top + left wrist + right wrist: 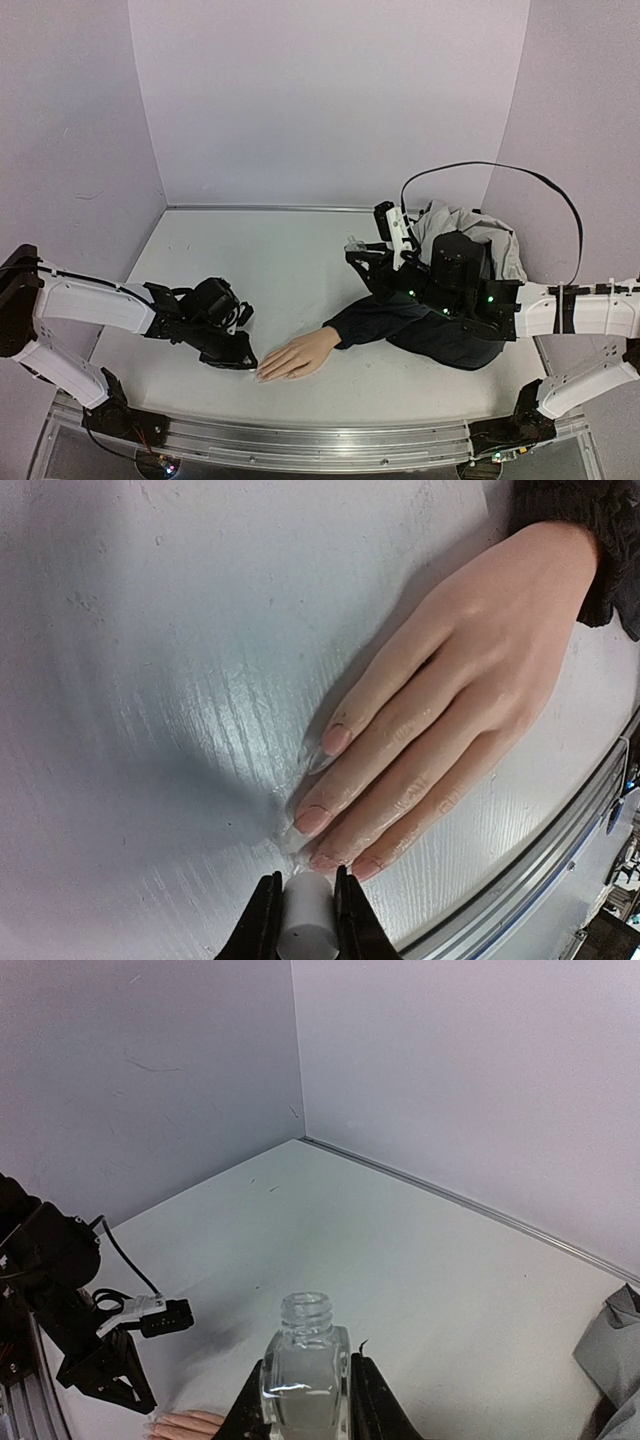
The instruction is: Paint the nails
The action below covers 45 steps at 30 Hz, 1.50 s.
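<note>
Four nails (312,820) show in the left wrist view, at the lower centre of the frame. They are pale pink and glossy, and each tips a finger that lies flat on the bench (150,680) and points to the lower left. They belong to one mannequin hand (470,670), which runs up to the upper right corner into one dark navy sleeve (585,540).

Just below the nails, at the bottom edge, the left fingers (262,920) are closed snugly on one white cylinder (305,925). Its far end sits just beside the lower two nails. I cannot tell whether it touches them.

In the right wrist view, the right fingers (368,1405) at bottom centre clamp one clear glass bottle (303,1370). It stands upright and its threaded neck is uncapped.

From above, the sleeve leads right to one grey cloth (480,235) at the right of the frame.
</note>
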Motion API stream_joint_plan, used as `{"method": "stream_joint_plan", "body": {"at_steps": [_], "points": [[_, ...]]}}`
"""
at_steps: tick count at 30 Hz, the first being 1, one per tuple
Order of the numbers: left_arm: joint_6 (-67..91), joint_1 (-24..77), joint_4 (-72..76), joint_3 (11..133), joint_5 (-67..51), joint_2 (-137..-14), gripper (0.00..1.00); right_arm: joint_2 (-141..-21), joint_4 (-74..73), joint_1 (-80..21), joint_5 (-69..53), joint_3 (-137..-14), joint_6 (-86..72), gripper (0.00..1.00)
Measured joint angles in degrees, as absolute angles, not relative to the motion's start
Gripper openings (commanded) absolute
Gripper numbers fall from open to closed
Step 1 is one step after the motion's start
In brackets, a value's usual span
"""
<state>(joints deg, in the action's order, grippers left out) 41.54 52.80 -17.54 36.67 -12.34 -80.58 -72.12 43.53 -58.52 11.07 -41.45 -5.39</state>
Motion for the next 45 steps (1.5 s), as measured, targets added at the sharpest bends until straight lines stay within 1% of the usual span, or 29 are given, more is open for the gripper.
{"method": "stream_joint_plan", "body": {"at_steps": [15,28,45], "points": [[42.0,52.82,-17.63,34.92,-12.27,-78.89,0.0,-72.12,43.53,-58.52,11.07,-41.45,-5.41,0.0],[41.98,52.8,-17.65,34.72,-11.81,-73.87,0.0,-72.12,43.53,-58.52,11.07,-41.45,-5.43,0.0],[41.74,52.93,-16.4,35.75,-13.26,-77.95,0.0,-72.12,43.55,-58.52,11.07,-41.45,-5.43,0.0]]}}
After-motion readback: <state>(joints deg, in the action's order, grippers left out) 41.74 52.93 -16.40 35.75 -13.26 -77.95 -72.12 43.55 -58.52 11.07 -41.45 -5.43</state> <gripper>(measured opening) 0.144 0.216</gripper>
